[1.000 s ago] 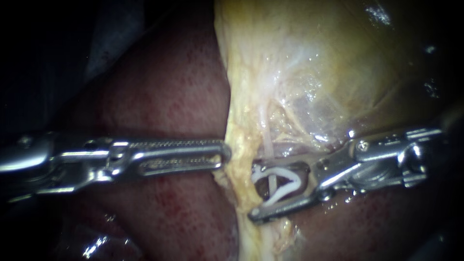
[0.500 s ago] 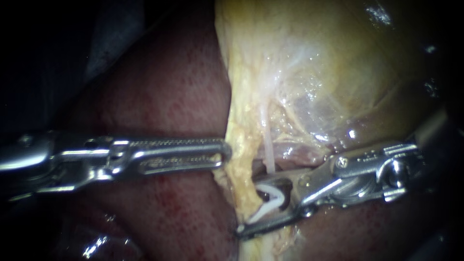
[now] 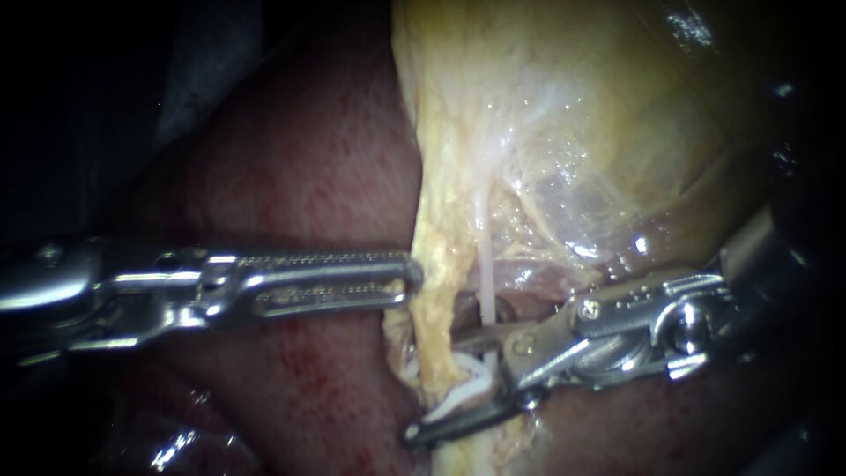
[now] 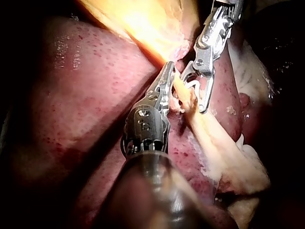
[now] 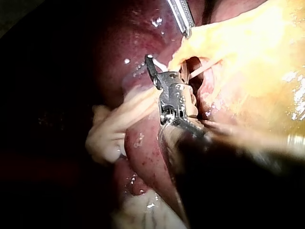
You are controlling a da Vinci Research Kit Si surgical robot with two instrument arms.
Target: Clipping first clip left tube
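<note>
The left instrument clamps its jaws on yellow tissue; the right instrument, jaws part-closed, grips a white clip against it.

Dark red liver fills the left side of the endoscope view, mottled and wet. To its right the yellow-green gallbladder bulges, glistening. A strip of yellow fatty tissue hangs between them, lying over the liver
</note>
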